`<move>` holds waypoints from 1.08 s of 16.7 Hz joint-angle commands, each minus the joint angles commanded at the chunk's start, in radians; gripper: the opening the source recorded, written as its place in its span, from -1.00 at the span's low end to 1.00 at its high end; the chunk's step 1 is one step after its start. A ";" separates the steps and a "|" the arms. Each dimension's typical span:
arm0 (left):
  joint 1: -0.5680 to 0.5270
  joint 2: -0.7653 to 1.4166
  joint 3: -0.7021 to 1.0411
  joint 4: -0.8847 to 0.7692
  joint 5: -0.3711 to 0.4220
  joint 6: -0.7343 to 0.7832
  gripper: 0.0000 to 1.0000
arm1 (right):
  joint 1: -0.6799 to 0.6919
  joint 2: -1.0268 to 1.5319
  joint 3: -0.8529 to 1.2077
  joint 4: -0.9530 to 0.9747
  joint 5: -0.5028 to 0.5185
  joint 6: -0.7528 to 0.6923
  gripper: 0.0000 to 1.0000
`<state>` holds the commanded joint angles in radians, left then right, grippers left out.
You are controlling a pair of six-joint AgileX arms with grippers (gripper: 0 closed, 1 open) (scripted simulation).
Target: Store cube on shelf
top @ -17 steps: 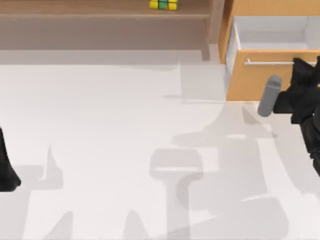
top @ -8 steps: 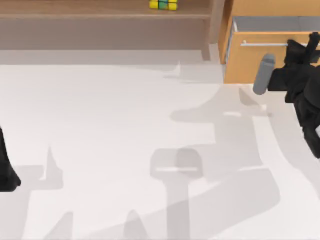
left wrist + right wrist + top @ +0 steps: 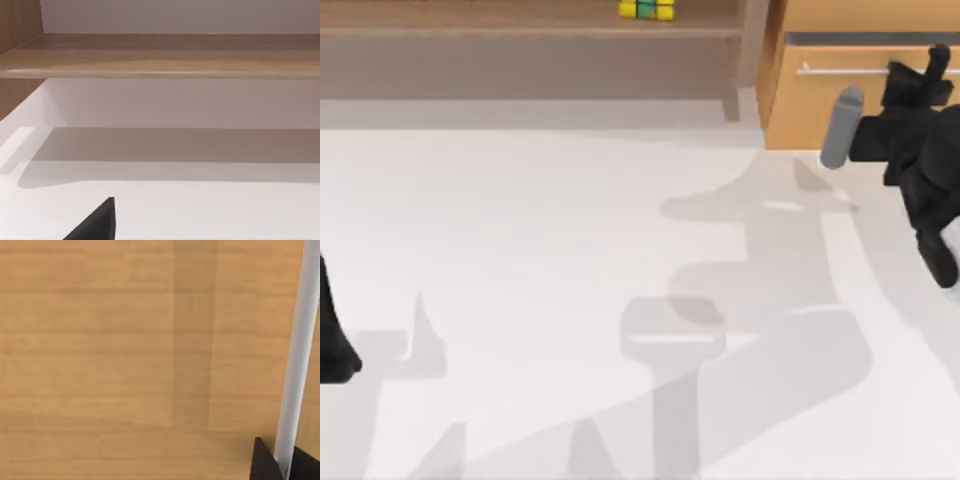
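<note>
The white table (image 3: 520,250) spans the top view; along its far edge runs the long brown shelf (image 3: 520,30), with the orange-wood drawer cabinet (image 3: 810,100) at its right; the right gripper (image 3: 928,72) is at the cabinet's silver bar handle (image 3: 840,71), its jaws pinching that bar; the left gripper (image 3: 332,340) sits parked at the left edge, jaw state impossible to tell; the cube (image 3: 647,9) rests on the shelf board

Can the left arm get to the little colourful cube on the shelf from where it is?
Probably yes. The cube sits on the shelf board with its front open, and bare table lies between it and the left gripper, parked at the table's left edge. It would be a long stretch, though.
</note>
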<state>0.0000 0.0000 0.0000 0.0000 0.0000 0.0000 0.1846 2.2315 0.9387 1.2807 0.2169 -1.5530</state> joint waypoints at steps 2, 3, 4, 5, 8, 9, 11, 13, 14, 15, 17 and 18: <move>0.000 0.000 0.000 0.000 0.000 0.000 1.00 | -0.008 0.031 0.070 -0.039 -0.008 0.000 -1.00; 0.000 0.000 0.000 0.000 0.000 0.000 1.00 | -0.012 0.044 0.103 -0.058 -0.012 0.000 -1.00; 0.000 0.000 0.000 0.000 0.000 0.000 1.00 | -0.016 0.056 0.131 -0.074 -0.015 0.001 -1.00; 0.000 0.000 0.000 0.000 0.000 0.000 1.00 | -0.018 0.064 0.151 -0.087 -0.018 0.001 -1.00; 0.000 0.000 0.000 0.000 0.000 0.000 1.00 | -0.020 0.070 0.166 -0.095 -0.019 0.002 -1.00; 0.000 0.000 0.000 0.000 0.000 0.000 1.00 | -0.020 0.070 0.166 -0.095 -0.019 0.002 -1.00; 0.000 0.000 0.000 0.000 0.000 0.000 1.00 | -0.020 0.070 0.166 -0.095 -0.019 0.002 -0.85; 0.000 0.000 0.000 0.000 0.000 0.000 1.00 | -0.020 0.070 0.166 -0.095 -0.019 0.002 -0.55; 0.000 0.000 0.000 0.000 0.000 0.000 1.00 | -0.020 0.070 0.166 -0.095 -0.019 0.002 -0.40; 0.000 0.000 0.000 0.000 0.000 0.000 1.00 | -0.020 0.070 0.166 -0.095 -0.019 0.002 -0.25; 0.000 0.000 0.000 0.000 0.000 0.000 1.00 | -0.020 0.070 0.166 -0.095 -0.019 0.002 0.06; 0.000 0.000 0.000 0.000 0.000 0.000 1.00 | -0.020 0.070 0.166 -0.095 -0.019 0.002 0.21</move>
<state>0.0000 0.0000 0.0000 0.0000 0.0000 0.0000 0.1644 2.3015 1.1044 1.1855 0.1976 -1.5515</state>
